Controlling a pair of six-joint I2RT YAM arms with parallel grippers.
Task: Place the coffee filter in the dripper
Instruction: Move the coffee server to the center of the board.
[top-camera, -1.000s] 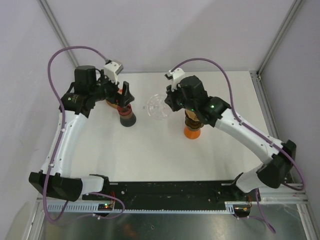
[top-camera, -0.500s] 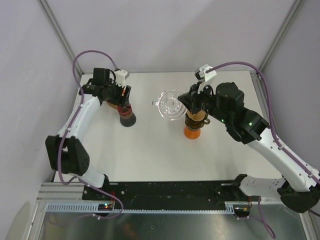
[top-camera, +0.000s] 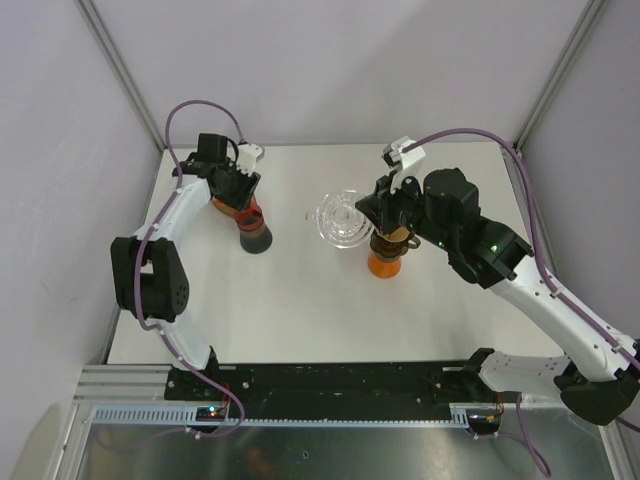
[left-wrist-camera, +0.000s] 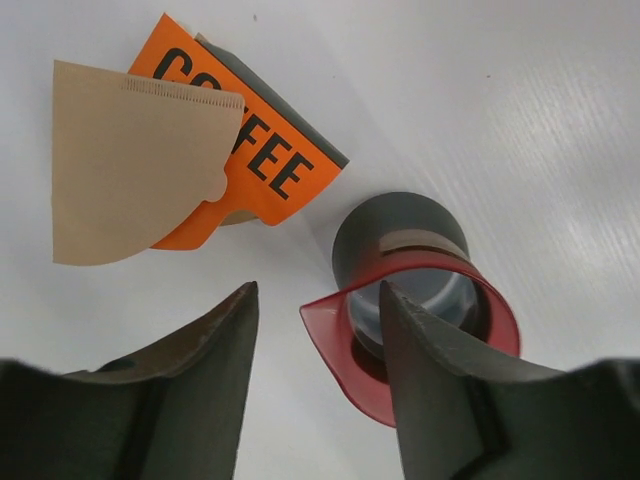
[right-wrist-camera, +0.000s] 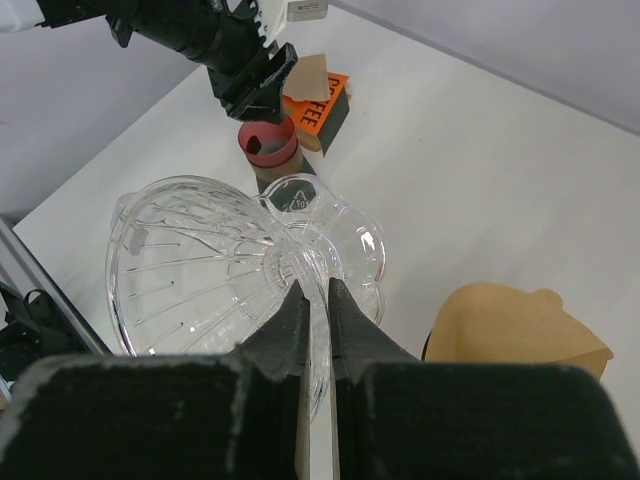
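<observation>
Since the earlier frames the left arm (top-camera: 170, 225) had lowered its gripper to the red-rimmed cup. The right arm (top-camera: 520, 280) had brought the dripper (top-camera: 342, 217) to the right, until it was just beside the orange stand (top-camera: 385, 264).

The table was white, with walls close to its back, left and right edges. Its middle and near part gave wide room. The things lay in the back half, in two groups well apart.

The right gripper (top-camera: 380, 205) was closed on the thin rim of the clear dripper and held it above the table, tilted on its side. The right wrist view showed this pinch (right-wrist-camera: 318, 290) and the ribs inside the dripper (right-wrist-camera: 200, 260). It also showed a second filter (right-wrist-camera: 515, 325), brown, resting on the stand, which was mostly hidden from above.

The left gripper (top-camera: 243, 190) hung at the back left corner, close to the wall, jaws apart and holding nothing. The top view showed the red-rimmed cup under it. The left wrist view showed the fingers (left-wrist-camera: 200, 350) at the rim of the cup, near an orange pack (left-wrist-camera: 265, 165) printed COFFEE. The filter (left-wrist-camera: 125, 165) lay flat, partly on this pack. Just beside the pack was the dark cup (left-wrist-camera: 400, 235) with a red ring (left-wrist-camera: 330, 345) around it.
</observation>
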